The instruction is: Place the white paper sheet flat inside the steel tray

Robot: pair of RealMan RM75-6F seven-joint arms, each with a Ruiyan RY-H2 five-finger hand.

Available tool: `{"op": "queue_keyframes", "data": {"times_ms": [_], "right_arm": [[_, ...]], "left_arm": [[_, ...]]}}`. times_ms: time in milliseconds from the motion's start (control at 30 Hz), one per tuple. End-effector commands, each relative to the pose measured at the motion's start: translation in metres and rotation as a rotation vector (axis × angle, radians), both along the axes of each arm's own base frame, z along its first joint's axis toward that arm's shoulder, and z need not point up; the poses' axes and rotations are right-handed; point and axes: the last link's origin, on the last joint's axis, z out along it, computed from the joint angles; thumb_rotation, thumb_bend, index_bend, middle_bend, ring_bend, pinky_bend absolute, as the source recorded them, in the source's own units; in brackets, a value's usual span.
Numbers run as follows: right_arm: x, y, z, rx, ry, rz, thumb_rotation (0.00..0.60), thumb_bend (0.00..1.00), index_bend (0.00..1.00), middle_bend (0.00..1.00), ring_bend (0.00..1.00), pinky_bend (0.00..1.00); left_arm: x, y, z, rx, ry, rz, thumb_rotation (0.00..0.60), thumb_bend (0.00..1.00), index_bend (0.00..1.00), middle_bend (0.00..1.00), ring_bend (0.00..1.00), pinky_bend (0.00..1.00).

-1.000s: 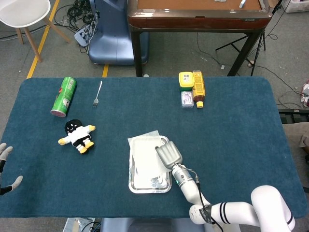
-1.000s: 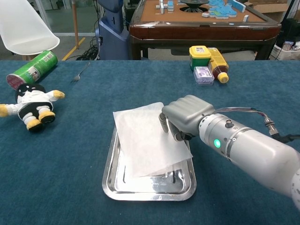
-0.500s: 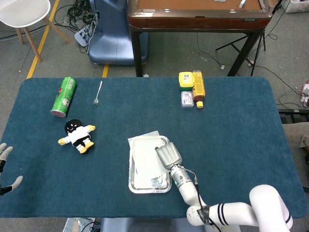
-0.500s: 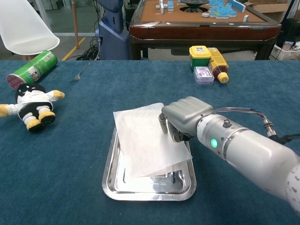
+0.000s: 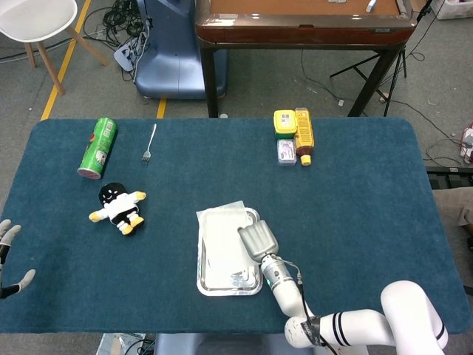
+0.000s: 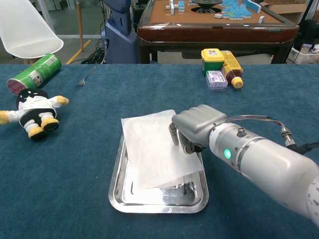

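The white paper sheet (image 6: 149, 149) lies over the steel tray (image 6: 117, 194), tilted. Its far left corner sticks out past the tray's far rim, and its right edge is lifted off the tray. My right hand (image 6: 197, 127) grips that right edge with curled fingers, above the tray's right side. The head view shows the same right hand (image 5: 256, 240) at the right rim of the tray (image 5: 229, 291), with the sheet (image 5: 222, 244) covering most of it. My left hand (image 5: 7, 234) shows only at the far left table edge, fingers apart and holding nothing.
A green can (image 5: 97, 148), a fork (image 5: 149, 143) and a plush doll (image 5: 118, 205) lie at the left of the blue table. Yellow jars and a small box (image 5: 293, 135) stand at the back, right of centre. A wooden table (image 5: 303, 22) stands behind.
My right hand has stayed at about the same height with the sheet's right edge, so the paper lies about as before. The left hand has not moved.
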Motion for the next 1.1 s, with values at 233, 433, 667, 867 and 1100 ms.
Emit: {"op": "queue_keyframes", "data": {"times_ms": [233,433,667,867,1100], "right_arm": [[0.002,0.004,-0.001,0.012,-0.003,-0.002,0.6,1.0,0.41,1.0,1.0,1.0],[0.004,0.006,-0.003,0.019,-0.004,-0.008,0.6,1.0,0.41,1.0,1.0,1.0],[0.005,0.009,-0.003,0.03,-0.006,-0.01,0.6,1.0,0.41,1.0,1.0,1.0],[0.006,0.011,-0.003,0.032,-0.008,-0.01,0.6,1.0,0.41,1.0,1.0,1.0],[0.008,0.013,-0.003,0.038,-0.013,-0.015,0.6,1.0,0.41,1.0,1.0,1.0]], "left_arm": [[0.0,0.0,0.0,0.0,0.0,0.001,0.6,0.22,0.12,0.0,0.0,0.21],[0.0,0.0,0.001,0.001,-0.002,0.003,0.6,0.22,0.12,0.0,0.0,0.21],[0.0,0.0,0.001,0.001,-0.001,0.003,0.6,0.22,0.12,0.0,0.0,0.21],[0.0,0.0,0.001,0.002,-0.001,-0.001,0.6,0.22,0.12,0.01,0.0,0.21],[0.0,0.0,0.0,-0.001,0.0,0.001,0.6,0.22,0.12,0.01,0.0,0.21]]}}
